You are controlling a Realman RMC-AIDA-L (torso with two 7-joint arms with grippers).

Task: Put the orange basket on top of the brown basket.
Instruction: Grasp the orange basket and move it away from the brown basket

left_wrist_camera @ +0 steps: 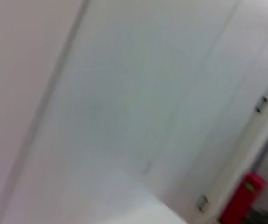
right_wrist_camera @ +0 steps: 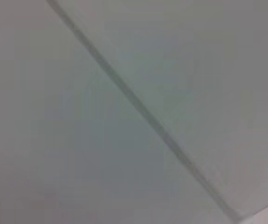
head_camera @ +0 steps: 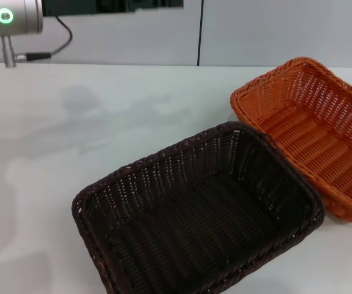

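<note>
The orange basket [head_camera: 315, 131] sits on the white table [head_camera: 71, 135] at the right, its far end running off the right edge of the head view. The brown basket [head_camera: 200, 211] sits in front of it and to its left, touching or nearly touching it along one rim. Both baskets are empty. A silver arm segment with a green light [head_camera: 10, 17] shows at the top left of the head view. Part of a black gripper shows at the top of the head view. The two wrist views show mostly pale wall panels.
The table's far edge meets a pale wall with a dark vertical seam [head_camera: 199, 30]. A red object [left_wrist_camera: 243, 198] stands by the wall in the left wrist view.
</note>
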